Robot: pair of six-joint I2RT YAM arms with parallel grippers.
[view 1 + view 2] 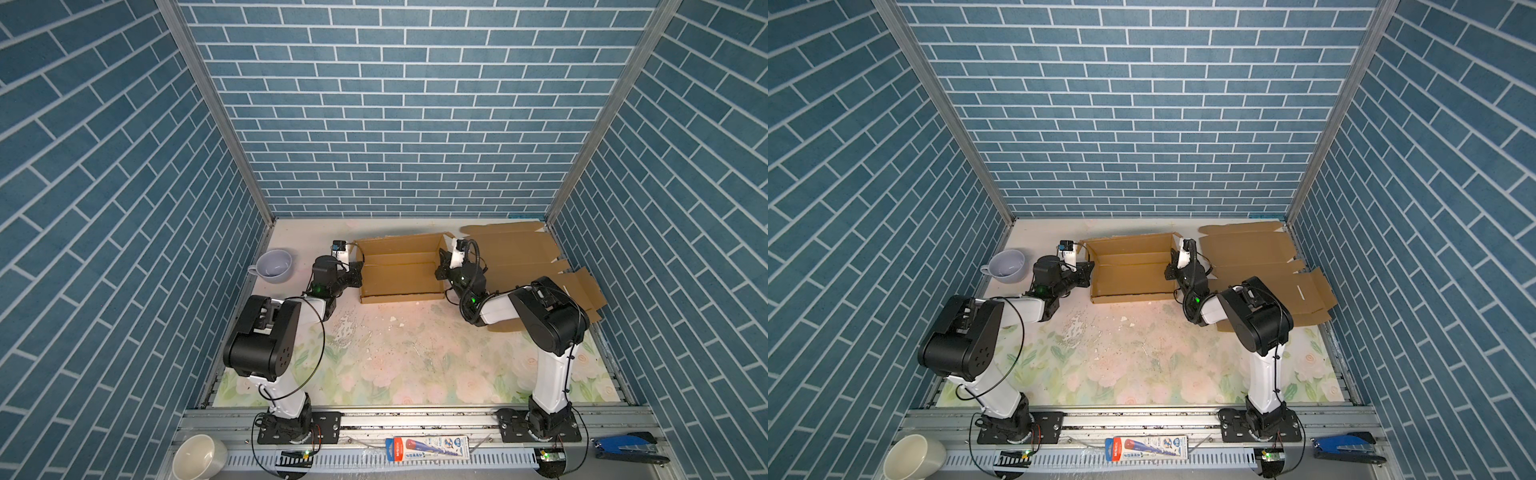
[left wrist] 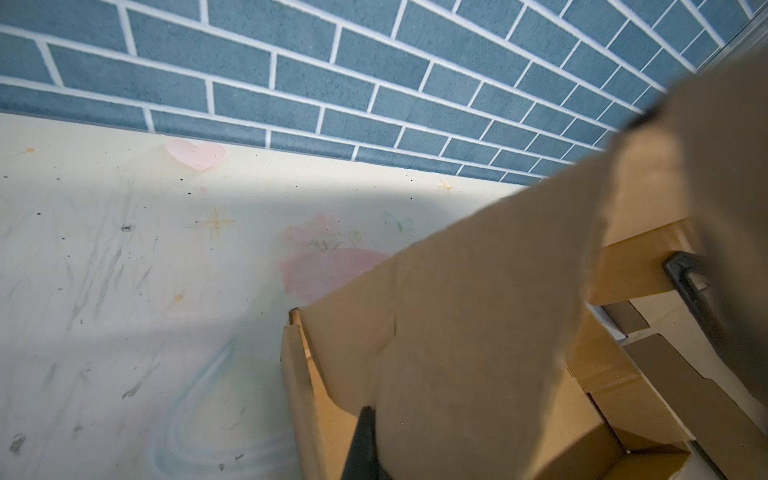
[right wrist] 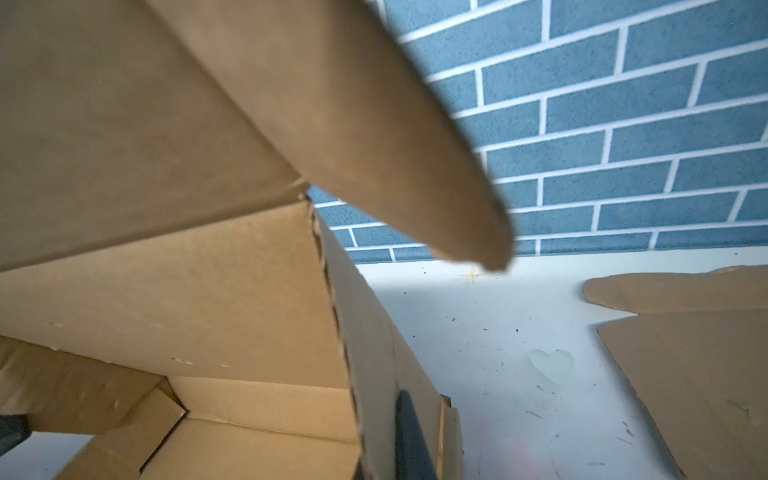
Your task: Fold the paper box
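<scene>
Box (image 1: 401, 270) sits at the back middle of the bench (image 1: 395, 353), half formed: floor down, front lip and back panel up, lid not closed. You've got the left hand (image 1: 353, 275) at its left end and the right hand (image 1: 441, 272) at its right end, one per side, so the box can't slide while the ends get shaped. Both hands are closed on cardboard. In the wrist views a dark finger (image 2: 365, 440) lies against the left end wall and another finger (image 3: 411, 436) lies on the outside of the right end wall, with board pinched between. Loose flaps hang across both wrist lenses, so exact fingertip contact is hard to see. Likely step: standing the end walls upright and tucking flaps in. A second, flat sheet (image 1: 519, 257) lies just right of the box, partly under the right arm; mind you don't drag it. Cup (image 1: 274, 266) is left of the left hand, apart from it. Task roughly midway, I'd judge.
</scene>
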